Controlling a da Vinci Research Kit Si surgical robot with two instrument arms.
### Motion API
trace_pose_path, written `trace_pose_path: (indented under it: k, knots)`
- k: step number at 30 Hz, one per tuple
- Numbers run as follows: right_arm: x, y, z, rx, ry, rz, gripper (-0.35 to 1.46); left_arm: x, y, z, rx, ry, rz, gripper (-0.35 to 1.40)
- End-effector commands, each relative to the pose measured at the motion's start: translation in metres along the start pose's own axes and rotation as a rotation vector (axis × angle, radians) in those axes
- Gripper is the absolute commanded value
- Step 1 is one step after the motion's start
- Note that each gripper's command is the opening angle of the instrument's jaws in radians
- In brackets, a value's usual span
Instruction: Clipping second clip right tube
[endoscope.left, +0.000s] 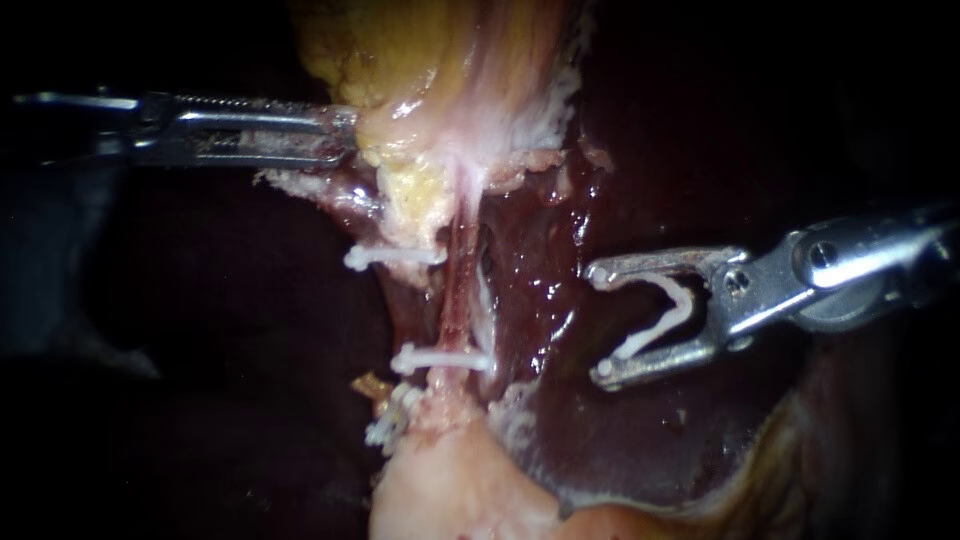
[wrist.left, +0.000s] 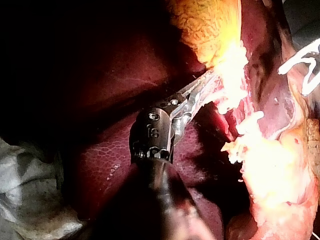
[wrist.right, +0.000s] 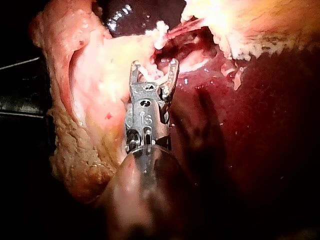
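Observation:
My left instrument (endoscope.left: 345, 135) comes in from the left, its jaws shut on the yellowish gallbladder (endoscope.left: 430, 70) and holding it up; the same grip shows in the left wrist view (wrist.left: 202, 89). A thin reddish tube (endoscope.left: 458, 300) runs down from there. One white clip (endoscope.left: 395, 257) sits high up on a separate strand left of it and another clip (endoscope.left: 440, 358) crosses it lower down. My right instrument (endoscope.left: 600, 325) stands to the right of the tube, apart from it. Its jaws stand wide, holding an open white clip (endoscope.left: 660, 315) between them. The right wrist view shows these jaws (wrist.right: 154, 70) just short of the pale tissue.
Dark red liver (endoscope.left: 700, 430) lies under and to the right of the tube. Pale fatty tissue (endoscope.left: 450, 480) sits below the lower clip, with a further white clip (endoscope.left: 388, 425) at its left edge. The loaded clip (wrist.left: 300, 65) shows in the left wrist view.

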Motion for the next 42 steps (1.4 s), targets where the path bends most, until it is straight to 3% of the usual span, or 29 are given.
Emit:
trace_pose_path:
  k: [1,6,10,13,18,25,30,37,42]
  knots:
    - [0.0000,0.0000,0.0000,0.000,0.000,0.001,0.50,0.0001,0.0000,-0.0003,-0.003,-0.001,-0.001,-0.35]
    - [0.0000,0.0001,0.0002,-0.002,0.000,0.001,0.50,0.0018,0.0004,-0.0031,-0.004,-0.007,-0.010,-0.35]
    - [0.0000,0.0001,0.0002,-0.001,0.000,0.001,0.50,0.0039,0.0007,-0.0063,0.003,0.023,-0.024,-0.35]
    - [0.0001,0.0002,0.0002,-0.001,-0.003,0.002,0.50,0.0045,0.0008,-0.0077,0.009,0.031,-0.035,-0.35]
    - [0.0006,0.0005,0.0013,-0.004,0.009,0.018,0.50,0.0043,0.0007,-0.0077,0.010,0.032,-0.034,-0.35]
    - [0.0014,0.0016,0.0048,-0.016,0.041,0.197,0.50,0.0043,0.0008,-0.0076,0.011,0.032,-0.034,-0.35]
    - [0.0008,0.0027,0.0088,-0.012,0.078,0.290,0.49,0.0042,0.0008,-0.0076,0.012,0.032,-0.034,-0.35]
    - [-0.0004,0.0037,0.0138,0.003,0.097,0.339,0.49,0.0041,0.0008,-0.0076,0.012,0.033,-0.034,-0.35]
    - [-0.0007,0.0044,0.0161,0.027,0.133,0.375,0.49,0.0041,0.0008,-0.0076,0.012,0.033,-0.034,-0.35]
